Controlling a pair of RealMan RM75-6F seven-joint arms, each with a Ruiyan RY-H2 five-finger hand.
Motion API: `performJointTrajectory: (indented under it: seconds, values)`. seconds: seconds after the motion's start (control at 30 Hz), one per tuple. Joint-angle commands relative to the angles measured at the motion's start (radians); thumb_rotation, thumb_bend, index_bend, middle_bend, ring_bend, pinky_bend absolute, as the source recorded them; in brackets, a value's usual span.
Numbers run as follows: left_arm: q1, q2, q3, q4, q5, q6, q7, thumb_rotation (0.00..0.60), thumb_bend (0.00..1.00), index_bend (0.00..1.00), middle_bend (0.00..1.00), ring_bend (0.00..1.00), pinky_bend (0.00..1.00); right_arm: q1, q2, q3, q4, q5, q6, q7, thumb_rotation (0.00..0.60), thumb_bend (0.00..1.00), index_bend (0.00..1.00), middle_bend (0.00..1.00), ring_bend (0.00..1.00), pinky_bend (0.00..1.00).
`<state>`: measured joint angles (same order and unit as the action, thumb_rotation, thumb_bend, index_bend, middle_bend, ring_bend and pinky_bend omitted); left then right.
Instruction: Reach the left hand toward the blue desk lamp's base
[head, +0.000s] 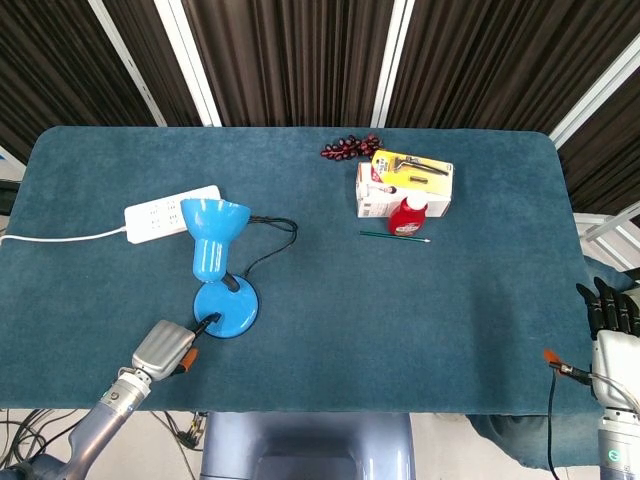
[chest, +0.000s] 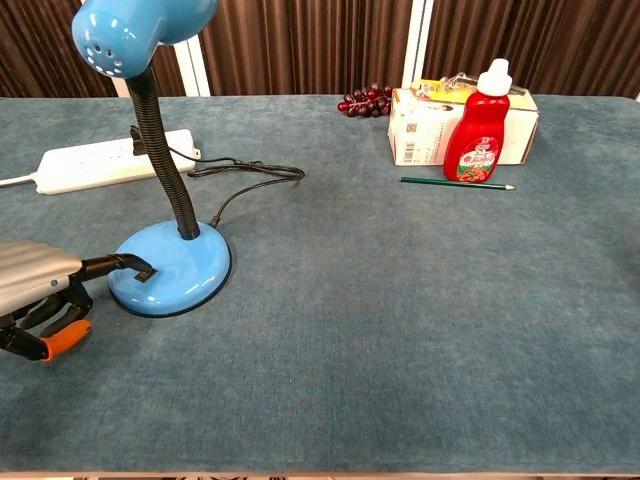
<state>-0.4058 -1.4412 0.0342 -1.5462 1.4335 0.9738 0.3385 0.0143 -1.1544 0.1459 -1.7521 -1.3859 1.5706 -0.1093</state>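
Note:
The blue desk lamp (head: 212, 243) stands at the left of the table, its black neck rising from a round blue base (head: 226, 309) (chest: 175, 268). My left hand (head: 168, 346) (chest: 42, 296) lies low at the base's near-left side. One black finger (chest: 128, 264) stretches out over the base's front rim at the small black switch, while the other fingers are curled under. It holds nothing. My right hand (head: 612, 322) hangs off the table's right edge, fingers upward; its state is unclear.
A white power strip (head: 168, 213) lies behind the lamp, with the lamp's black cord (chest: 245, 176) looping beside it. Far right stand a red bottle (chest: 480, 121), a white box (chest: 445, 128), grapes (chest: 367, 101) and a green pencil (chest: 457, 183).

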Motion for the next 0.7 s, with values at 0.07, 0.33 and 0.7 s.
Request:
performJointTrajectory:
  seconds: [0.07, 0.33, 0.7]
  values:
    - [-0.005, -0.003, 0.002, 0.002, -0.005, -0.005, 0.003, 0.6, 0.56, 0.09, 0.75, 0.74, 0.8, 0.001, -0.002, 0.0, 0.0, 0.001, -0.001, -0.002, 0.6, 0.14, 0.12, 0.05, 0.03, 0.0]
    - [-0.011, -0.001, 0.004, 0.004, -0.027, -0.012, 0.014, 0.6, 0.56, 0.09, 0.73, 0.73, 0.8, 0.002, -0.004, 0.003, -0.001, 0.005, -0.002, -0.005, 0.6, 0.14, 0.12, 0.05, 0.03, 0.0]
    - [0.084, 0.064, -0.068, -0.084, 0.101, 0.359, 0.027, 0.6, 0.35, 0.15, 0.44, 0.34, 0.47, 0.001, -0.004, 0.005, -0.007, 0.006, 0.003, -0.007, 0.6, 0.14, 0.12, 0.05, 0.03, 0.0]
